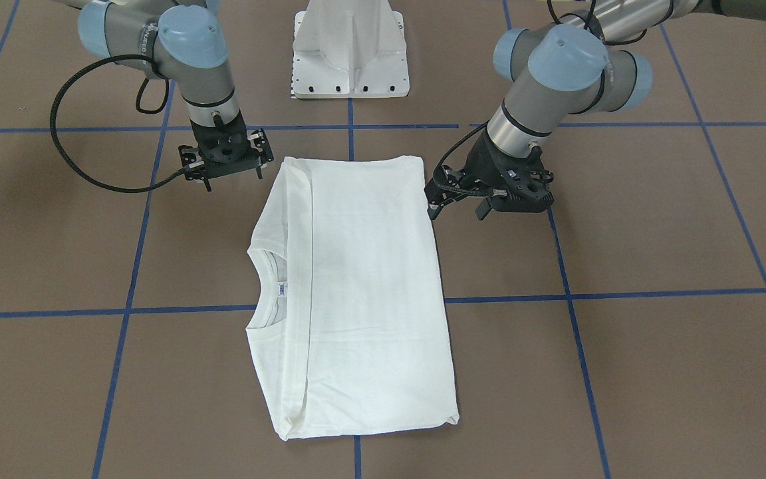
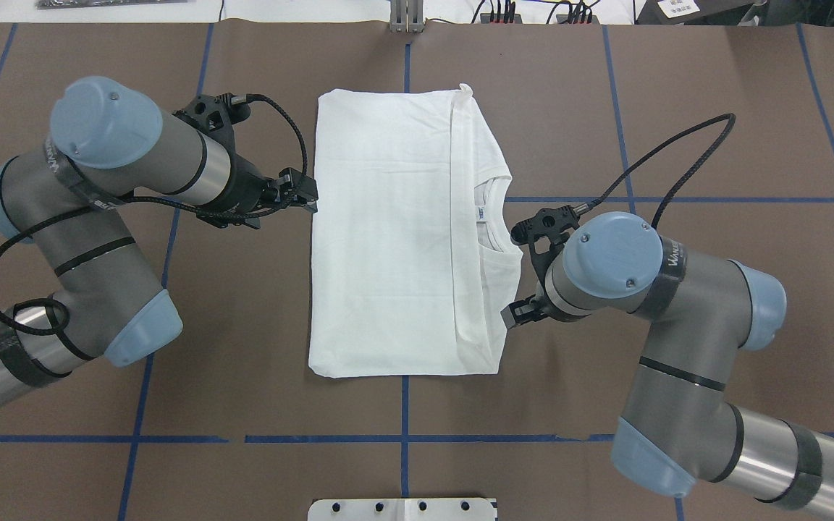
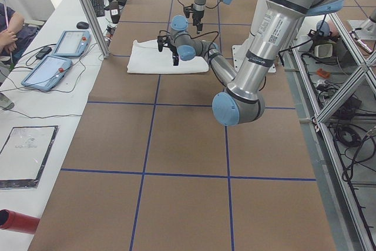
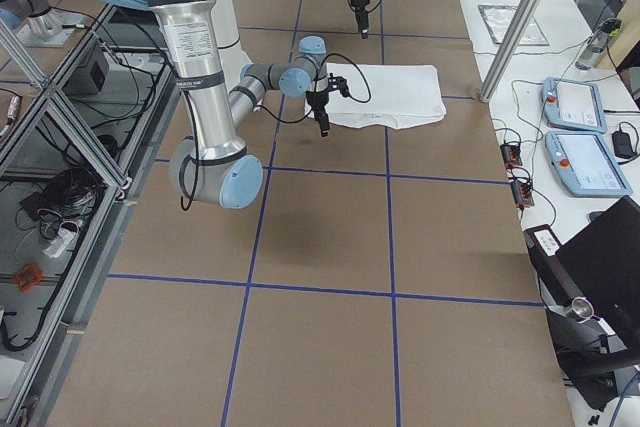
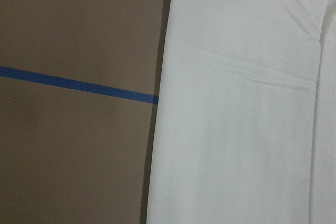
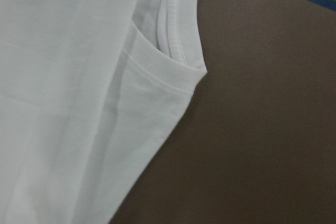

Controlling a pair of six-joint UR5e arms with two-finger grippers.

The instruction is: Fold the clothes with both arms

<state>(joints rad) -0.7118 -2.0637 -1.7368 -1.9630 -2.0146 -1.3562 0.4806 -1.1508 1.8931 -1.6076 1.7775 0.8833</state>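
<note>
Folded shirt (image 1: 363,279) lies flat between open, empty left tool (image 1: 456,211) and right tool (image 1: 234,177); each should probably pinch its edge evenly.

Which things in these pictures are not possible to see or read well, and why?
Shirt print: none shows in any view; folded layers show only plain white.
Neck label: too small to read overhead; cut by the top edge in the right wrist view.
Base: cut by the top edge in the front view, by the bottom edge overhead.
</note>
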